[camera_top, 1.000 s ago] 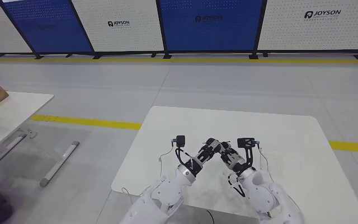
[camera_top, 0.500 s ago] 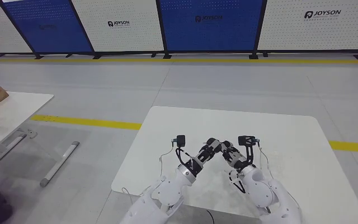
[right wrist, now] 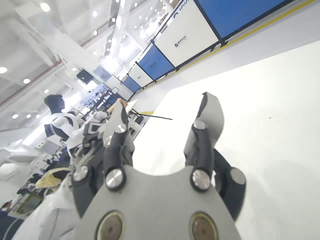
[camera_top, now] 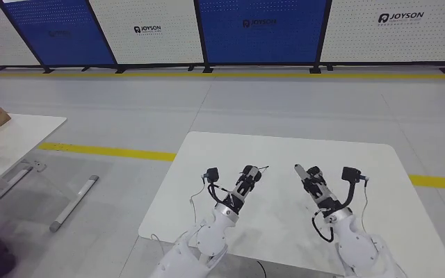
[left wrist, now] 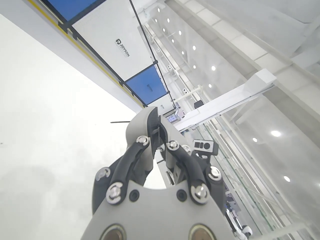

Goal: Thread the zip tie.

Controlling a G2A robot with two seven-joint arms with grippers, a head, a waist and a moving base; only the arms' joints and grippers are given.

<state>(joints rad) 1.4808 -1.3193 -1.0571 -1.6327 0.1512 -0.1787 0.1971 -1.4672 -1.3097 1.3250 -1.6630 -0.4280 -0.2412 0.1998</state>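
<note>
Left pincer [left wrist: 157, 119]: fingers pressed together on the zip tie [left wrist: 120, 122], a thin dark strip pinched flat between the pads. A short free end sticks out past the fingertips, above the white counter [camera_top: 348, 156]. Right pincer [right wrist: 163, 101]: fingers spread wide, nothing between them. It sits off to the right of the left pincer, well apart from it and not touching the tie. Key relation: the tie's long axis runs roughly along the line from the left pincer toward the right one, so the free end points at the right pincer's open gap. From the right wrist the strip appears between the two spread fingers, but farther off, on the left pincer's side. Cannot tell which end of the tie is exposed, head or tail, nor whether any loop is formed; the strip is too thin to read. Judgement: the left pincer is the holder and the nearer one. Any take by the right pincer would mean closing along the strip, roughly in line with its length. Risk: the free end is slender and may flex away on contact.
</note>
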